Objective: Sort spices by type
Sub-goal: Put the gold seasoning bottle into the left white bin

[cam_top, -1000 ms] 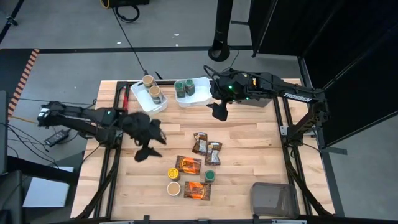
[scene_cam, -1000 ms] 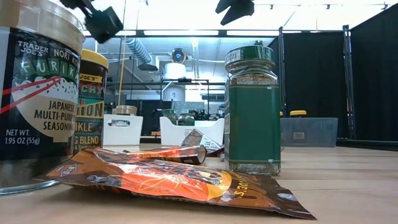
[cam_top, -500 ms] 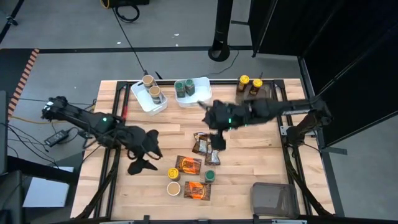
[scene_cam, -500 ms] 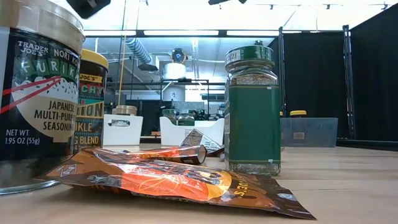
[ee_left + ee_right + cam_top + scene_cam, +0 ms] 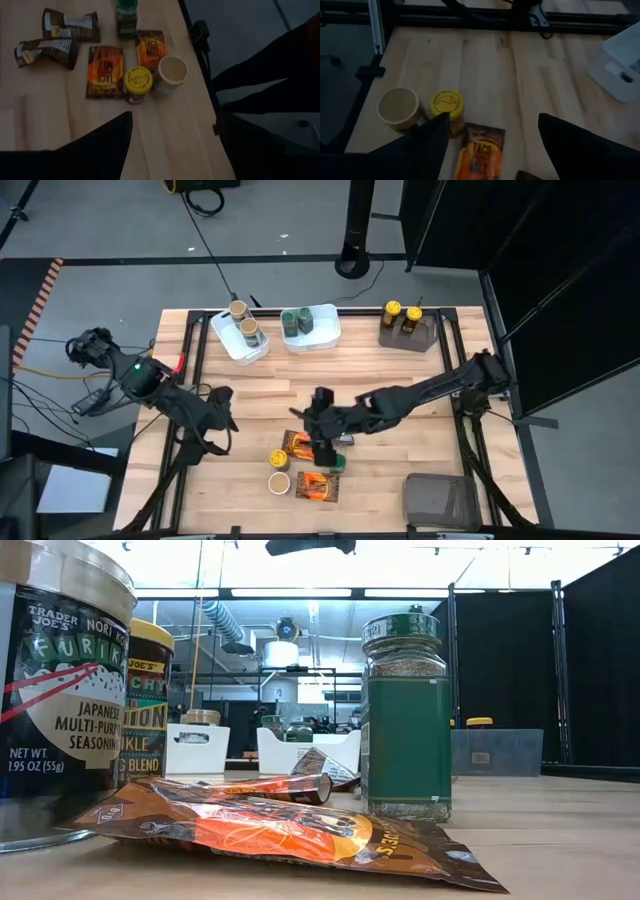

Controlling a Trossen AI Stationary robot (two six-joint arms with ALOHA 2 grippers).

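Note:
The loose spices lie mid-table near the front: two orange packets (image 5: 300,445) (image 5: 317,487), a yellow-lidded jar (image 5: 279,458), a tan-lidded jar (image 5: 279,482) and a green-lidded jar (image 5: 337,463). Two brown packets (image 5: 70,25) lie just beyond them. My right gripper (image 5: 322,442) hangs open above this group, touching nothing, and in the right wrist view it (image 5: 492,117) looks down on the yellow lid (image 5: 447,102). My left gripper (image 5: 205,435) is open and raised left of the group. Other jars stand in two white tubs (image 5: 240,330) (image 5: 310,327) and a brown bin (image 5: 408,330).
A grey bin (image 5: 440,498) sits at the near right corner. Bare wood (image 5: 400,380) lies between the far tubs and the loose spices. In the low view the green jar (image 5: 405,720) and an orange packet (image 5: 290,835) fill the foreground.
My right gripper has swung from beside the far white tubs toward the near edge and down, and now hangs over the loose spices. My left gripper has drawn back toward the table's left edge and risen, out of the low view. No spice has moved.

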